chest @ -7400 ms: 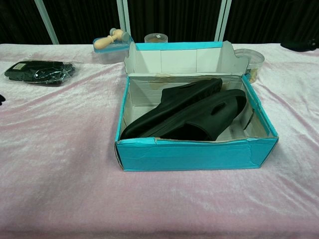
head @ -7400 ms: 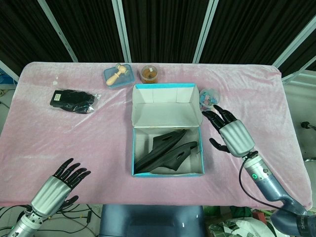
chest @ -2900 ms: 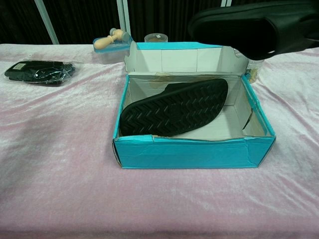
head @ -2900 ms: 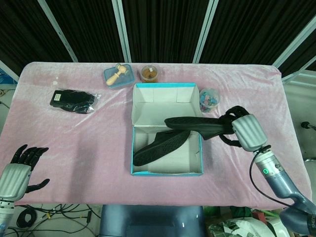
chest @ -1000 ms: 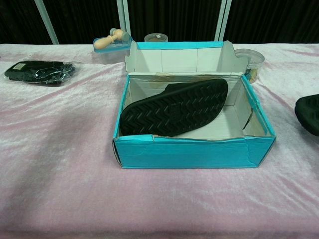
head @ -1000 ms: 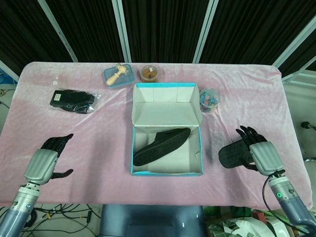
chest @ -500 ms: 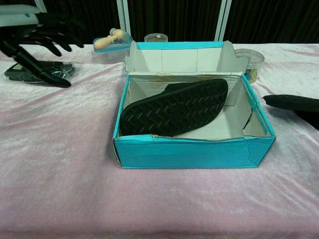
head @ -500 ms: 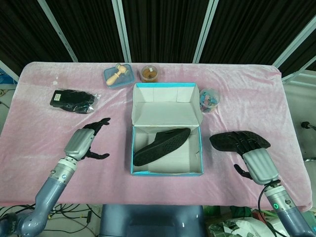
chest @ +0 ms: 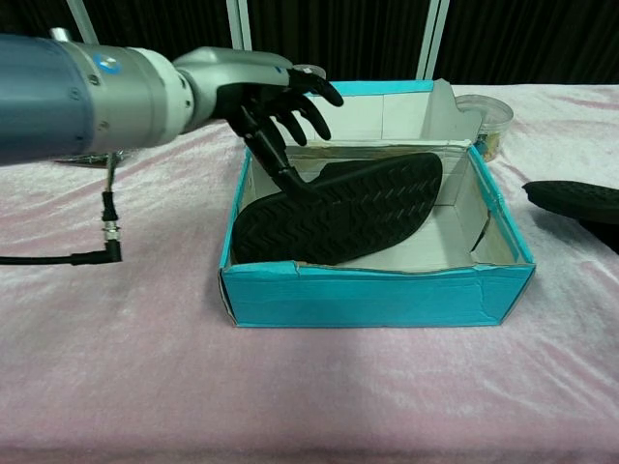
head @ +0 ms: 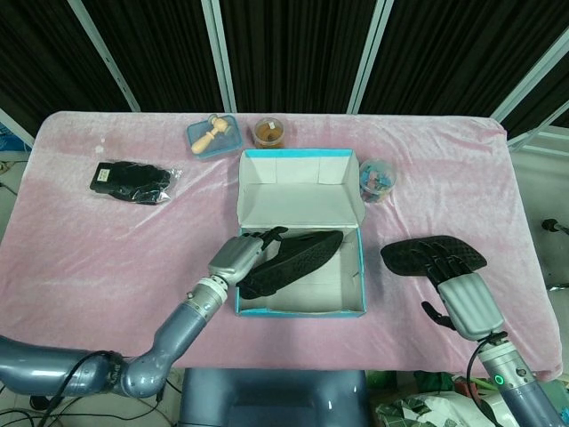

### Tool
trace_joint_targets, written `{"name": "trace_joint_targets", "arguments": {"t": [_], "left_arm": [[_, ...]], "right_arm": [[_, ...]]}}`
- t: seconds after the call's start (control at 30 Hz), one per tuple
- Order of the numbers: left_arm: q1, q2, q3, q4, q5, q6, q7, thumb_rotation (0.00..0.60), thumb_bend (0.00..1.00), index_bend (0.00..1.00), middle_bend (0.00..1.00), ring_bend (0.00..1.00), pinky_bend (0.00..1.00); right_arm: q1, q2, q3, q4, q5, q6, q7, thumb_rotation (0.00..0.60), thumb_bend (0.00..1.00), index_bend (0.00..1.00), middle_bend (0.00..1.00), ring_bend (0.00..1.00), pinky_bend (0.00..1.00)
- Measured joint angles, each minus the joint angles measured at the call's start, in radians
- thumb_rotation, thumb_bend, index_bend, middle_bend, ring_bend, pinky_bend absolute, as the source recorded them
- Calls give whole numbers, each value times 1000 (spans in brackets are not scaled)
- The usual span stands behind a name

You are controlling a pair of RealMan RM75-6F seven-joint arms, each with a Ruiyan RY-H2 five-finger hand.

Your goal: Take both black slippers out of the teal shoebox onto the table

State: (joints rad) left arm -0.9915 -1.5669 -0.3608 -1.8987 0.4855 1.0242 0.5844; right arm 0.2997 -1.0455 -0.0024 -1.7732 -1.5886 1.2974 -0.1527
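The teal shoebox (head: 300, 312) (chest: 377, 295) stands mid-table with its lid flap up. One black slipper (head: 307, 253) (chest: 358, 208) lies sole-up inside it. My left hand (head: 242, 253) (chest: 276, 101) reaches over the box's left wall with fingers spread, the thumb tip touching the slipper's sole. The other black slipper (head: 409, 253) (chest: 571, 198) is held up in my right hand above the pink cloth right of the box. My right hand (head: 464, 298) has its fingers stretched flat over that slipper, thumb held apart.
A black packet (head: 131, 181) lies at the far left. A blue tub with a wooden piece (head: 213, 135), an amber jar (head: 269, 132) and a clear jar (head: 376, 178) (chest: 484, 116) stand behind the box. A cable (chest: 106, 232) hangs from my left arm.
My left hand has swung from the table's left side to over the box's left wall, onto the slipper inside. The right hand has moved its slipper from the box to above the cloth.
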Motion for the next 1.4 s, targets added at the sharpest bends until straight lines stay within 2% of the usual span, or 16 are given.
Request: {"name": "trace_joint_targets", "arguments": {"t": [0.3, 0.47, 0.63, 0.73, 0.83, 0.9, 1.0, 1.07, 1.4], "left_arm": [[-102, -151, 10, 162, -78, 92, 66, 600, 0, 70, 188, 187, 187], [-104, -174, 15, 186, -69, 140, 66, 600, 0, 57, 186, 184, 188], [-106, -192, 21, 216, -76, 139, 70, 600, 0, 46, 178, 178, 197], [-112, -224, 22, 251, -83, 127, 66, 600, 0, 53, 173, 178, 235], [-119, -262, 22, 289, -85, 116, 60, 600, 2, 115, 203, 213, 299], [-121, -287, 23, 316, -78, 114, 53, 600, 32, 184, 260, 286, 392], [-119, -319, 27, 352, -48, 120, 34, 600, 131, 297, 382, 418, 546], [-115, -334, 30, 370, -22, 130, 22, 600, 166, 334, 431, 459, 592], [-76, -387, 55, 431, 165, 214, -28, 600, 233, 387, 482, 475, 630]], "right_arm": [[-4, 2, 0, 3, -1, -5, 11, 600, 216, 0, 32, 39, 224], [-4, -2, 2, 8, -2, -8, 17, 600, 216, 0, 34, 39, 224], [-1, -6, 4, 11, -9, -11, 24, 600, 217, 0, 38, 39, 224], [-3, -6, 4, 12, -11, -9, 30, 600, 216, 0, 44, 39, 224], [-6, -4, 4, 14, -11, -7, 37, 600, 216, 0, 51, 39, 224], [-7, -3, 4, 17, -12, -5, 43, 600, 217, 0, 55, 39, 224], [-9, -3, 4, 20, -16, -3, 51, 600, 216, 0, 55, 40, 224], [-9, -3, 4, 22, -18, -2, 54, 600, 216, 0, 55, 40, 225], [-8, -3, 7, 22, -25, -1, 60, 600, 216, 0, 62, 40, 224]]}}
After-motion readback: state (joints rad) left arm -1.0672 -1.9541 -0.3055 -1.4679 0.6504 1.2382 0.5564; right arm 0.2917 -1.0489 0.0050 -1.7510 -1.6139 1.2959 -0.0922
